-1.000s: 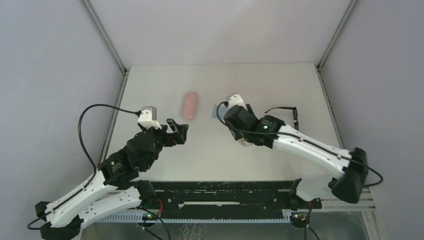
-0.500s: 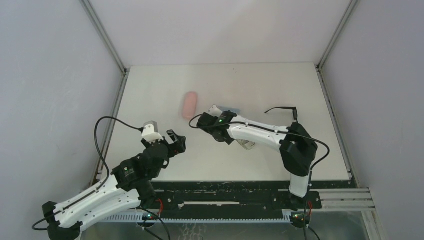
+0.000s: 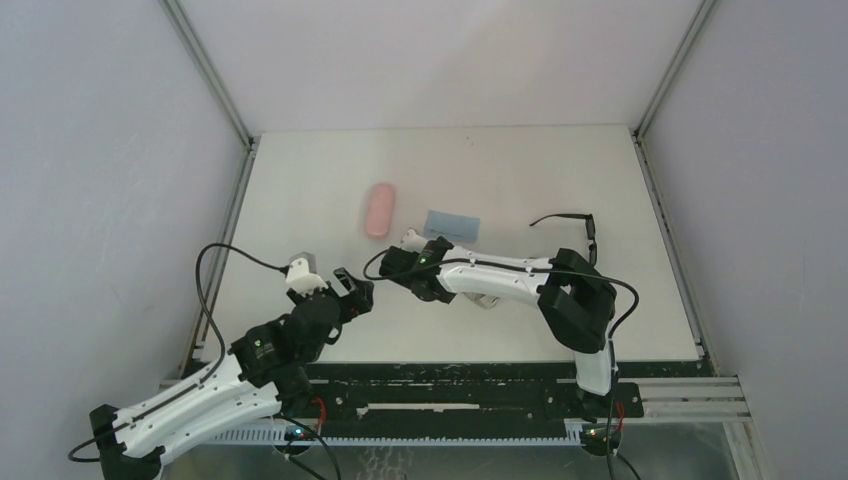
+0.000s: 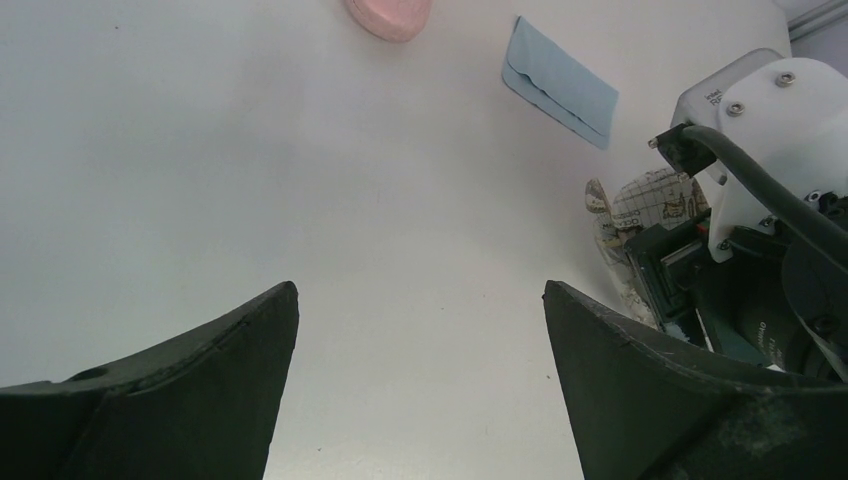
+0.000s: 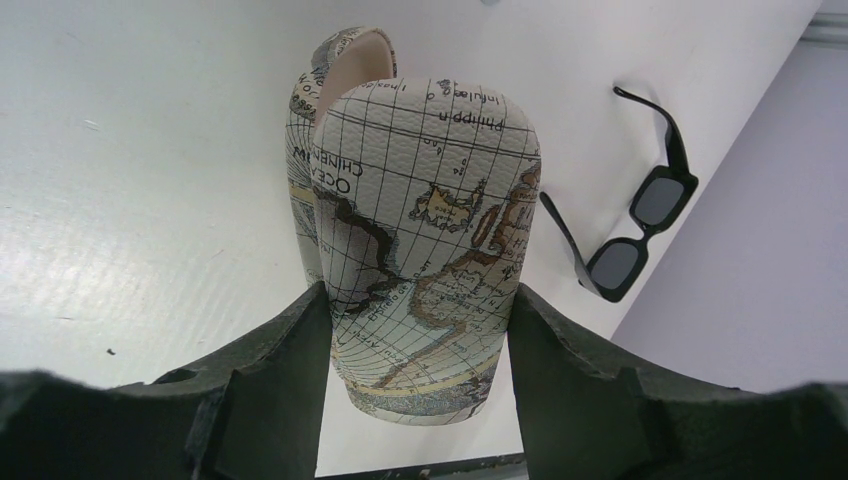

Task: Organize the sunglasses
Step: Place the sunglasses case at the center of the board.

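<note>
Jaws of left gripper (image 3: 352,290) spread wide, nothing between, low over bare table (image 3: 300,200) at near left. Beyond it, pink case (image 3: 380,209), closed, lying lengthwise toward back. Just right of that, flat blue cloth (image 3: 451,224), apart from pink case. Jaws of right gripper (image 5: 415,300) clamped on sides of map case (image 5: 430,230), lid flipped open behind, pale lining showing. Map case near table centre, tucked under right forearm in top view, just in front of cloth. Cannot tell if lifted or resting. Sunglasses (image 3: 580,225) on table at right, temples unfolded, lenses dark, well apart from map case, untouched by either gripper, outside any case.
</note>
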`<state>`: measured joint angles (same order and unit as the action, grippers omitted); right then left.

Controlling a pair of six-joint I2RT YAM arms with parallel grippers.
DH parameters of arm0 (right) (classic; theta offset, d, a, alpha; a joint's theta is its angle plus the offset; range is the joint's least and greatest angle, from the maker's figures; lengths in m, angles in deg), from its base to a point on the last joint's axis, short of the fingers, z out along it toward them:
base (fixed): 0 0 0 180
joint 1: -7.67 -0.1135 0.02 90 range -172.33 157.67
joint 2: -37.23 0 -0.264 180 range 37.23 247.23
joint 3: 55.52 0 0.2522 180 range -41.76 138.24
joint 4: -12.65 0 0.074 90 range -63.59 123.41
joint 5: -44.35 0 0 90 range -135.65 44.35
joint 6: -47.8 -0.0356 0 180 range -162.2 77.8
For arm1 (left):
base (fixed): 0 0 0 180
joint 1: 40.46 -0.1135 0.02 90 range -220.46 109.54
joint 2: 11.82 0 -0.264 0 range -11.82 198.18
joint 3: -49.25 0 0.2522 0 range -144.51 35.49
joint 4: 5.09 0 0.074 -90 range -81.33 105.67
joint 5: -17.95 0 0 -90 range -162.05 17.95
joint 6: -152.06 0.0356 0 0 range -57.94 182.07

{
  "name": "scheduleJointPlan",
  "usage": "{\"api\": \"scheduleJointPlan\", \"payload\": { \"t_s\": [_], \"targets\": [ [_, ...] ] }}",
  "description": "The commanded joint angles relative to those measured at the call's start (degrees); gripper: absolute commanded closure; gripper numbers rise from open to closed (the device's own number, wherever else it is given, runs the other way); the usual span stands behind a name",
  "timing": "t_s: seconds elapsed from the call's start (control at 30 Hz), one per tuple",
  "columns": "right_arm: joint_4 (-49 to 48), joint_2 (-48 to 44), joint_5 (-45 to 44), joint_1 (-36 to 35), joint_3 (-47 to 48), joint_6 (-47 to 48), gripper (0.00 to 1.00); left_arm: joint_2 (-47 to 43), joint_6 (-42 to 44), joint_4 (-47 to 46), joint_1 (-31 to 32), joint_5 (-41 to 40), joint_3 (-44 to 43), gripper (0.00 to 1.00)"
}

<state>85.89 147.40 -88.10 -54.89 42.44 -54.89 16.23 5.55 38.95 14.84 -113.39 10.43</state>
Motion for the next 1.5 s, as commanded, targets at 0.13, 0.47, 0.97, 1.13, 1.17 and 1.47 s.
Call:
{"api": "scheduleJointPlan", "payload": {
  "t_s": [0.13,0.47,0.97,1.13,1.17,1.47],
  "targets": [
    [-3.6,-0.9,2.6,-1.3,0.0,1.9,0.36,-0.5,-0.8,-2.8,-0.3,0.2,1.0,0.05],
    [-5.0,-2.3,5.5,-2.9,-0.5,2.7,0.28,-0.7,-0.3,-3.5,-0.3,0.3,1.5,0.05],
    [-18.6,-34.5,8.0,-0.2,-22.2,-23.3,0.32,4.8,10.7,-14.8,-1.4,8.9,0.4,0.05],
    [-19.8,-39.3,9.3,6.7,-31.7,-34.7,0.39,10.9,13.3,-18.6,-2.9,14.6,-2.6,0.05],
    [-20.8,-39.6,10.2,8.0,-33.6,-35.3,0.41,11.7,13.9,-19.3,-3.3,15.8,-3.1,0.06],
    [-34.3,-36.0,20.4,14.2,-39.7,-35.9,0.45,16.9,17.1,-20.3,-5.5,22.4,-6.4,0.18]
  ]
}}
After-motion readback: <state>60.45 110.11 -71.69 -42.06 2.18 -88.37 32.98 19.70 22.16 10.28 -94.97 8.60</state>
